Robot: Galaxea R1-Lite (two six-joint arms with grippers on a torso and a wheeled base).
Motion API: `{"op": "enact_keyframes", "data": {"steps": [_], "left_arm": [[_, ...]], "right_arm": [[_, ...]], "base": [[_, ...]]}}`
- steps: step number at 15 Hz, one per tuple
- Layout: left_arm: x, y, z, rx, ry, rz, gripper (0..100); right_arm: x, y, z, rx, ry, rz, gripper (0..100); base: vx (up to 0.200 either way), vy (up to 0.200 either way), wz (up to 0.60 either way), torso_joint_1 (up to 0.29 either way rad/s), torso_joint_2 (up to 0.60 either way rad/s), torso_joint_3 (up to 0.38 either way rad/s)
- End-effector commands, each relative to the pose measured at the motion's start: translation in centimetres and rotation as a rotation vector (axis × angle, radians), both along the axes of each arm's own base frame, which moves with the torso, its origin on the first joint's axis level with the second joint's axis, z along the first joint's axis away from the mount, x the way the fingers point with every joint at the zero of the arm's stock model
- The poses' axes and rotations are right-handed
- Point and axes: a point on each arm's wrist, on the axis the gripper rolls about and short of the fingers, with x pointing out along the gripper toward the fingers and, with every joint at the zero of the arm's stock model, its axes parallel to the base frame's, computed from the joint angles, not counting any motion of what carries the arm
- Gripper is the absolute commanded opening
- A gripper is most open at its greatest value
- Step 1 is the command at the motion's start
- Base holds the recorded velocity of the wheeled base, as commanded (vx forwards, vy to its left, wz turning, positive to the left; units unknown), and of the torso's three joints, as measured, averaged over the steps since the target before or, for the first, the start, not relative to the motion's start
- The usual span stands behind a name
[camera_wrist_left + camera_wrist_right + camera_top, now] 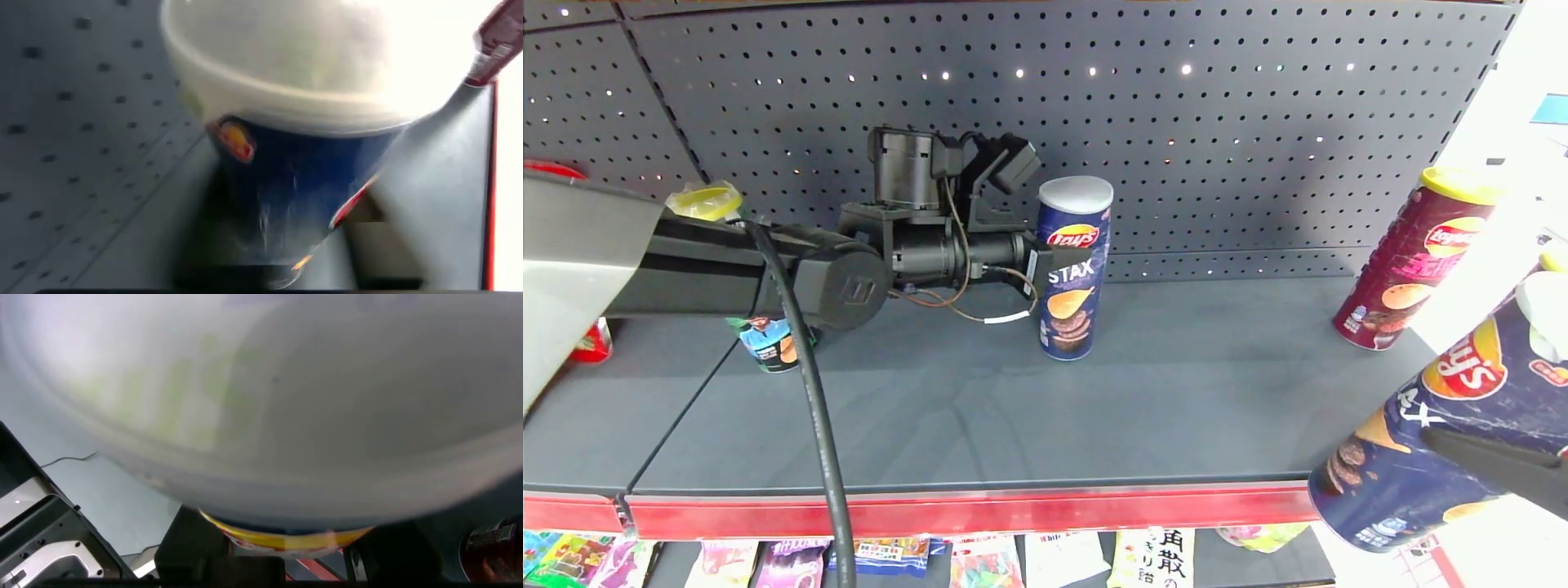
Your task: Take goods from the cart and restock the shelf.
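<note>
The left arm (768,269) lies level across the grey shelf (1176,392) from the left edge, forearm and wrist in one line. It passes in front of a green can (768,343), whose yellow lid shows above the arm. The left claw (1063,265) is closing on the standing blue can (1078,237), which is upright on the shelf deck just before the pegboard (1176,163).

The left wrist view looks down over that can's pale lid (286,65) and blue side (302,188), dark fingers (204,245) flanking it. It also takes in the shelf's red front edge (489,204) from behind.

Farther right a maroon can (1413,261) stands on the same deck, well apart from the blue one.

At the lower right the right claw (1486,445) grasps a tilted blue can (1445,408) off the shelf, in front of its red lip, one dark finger (1503,461) lying across the label. Its lid (286,400) is a pale blur in the right wrist view (the claw's own dark fingers (188,551) sit below it).

Snack packets (980,559) lie beneath the shelf.
</note>
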Motion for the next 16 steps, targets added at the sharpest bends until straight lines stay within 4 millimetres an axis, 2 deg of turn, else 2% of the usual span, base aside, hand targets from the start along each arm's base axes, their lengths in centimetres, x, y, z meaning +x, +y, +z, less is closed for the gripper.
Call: {"op": "enact_keyframes", "data": {"steps": [1,5,7,9,10,16], "left_arm": [[-0.5,-0.5,0.2,-0.002,-0.002,-0.018,0],[-2.1,-0.3,1.1,-0.009,-0.004,-0.031,0],[-5.4,-0.3,1.4,0.001,0.021,-0.078,0],[-7.9,-0.8,1.5,-0.008,0.06,-0.11,0],[-8.6,-1.2,1.3,-0.012,0.058,-0.113,0],[-9.8,-1.9,0.1,-0.04,0.022,-0.103,0]], "right_arm": [[0.0,0.0,0.0,0.0,-0.002,0.0,0],[0.0,0.0,0.0,0.0,-0.001,-0.001,0],[0.0,0.0,0.1,0.001,-0.003,-0.003,0],[0.1,0.0,0.1,0.001,-0.002,-0.003,0],[0.1,0.0,0.1,0.0,-0.001,-0.003,0],[0.0,0.0,0.3,0.003,-0.009,-0.003,0]], "base": [[0.0,0.0,0.0,0.0,0.0,0.0],[0.0,0.0,0.0,0.0,0.0,0.0],[0.0,0.0,0.0,0.0,0.0,0.0],[0.0,0.0,0.0,0.0,0.0,0.0],[0.0,0.0,0.0,0.0,0.0,0.0],[0.0,0.0,0.0,0.0,0.0,0.0]]}}
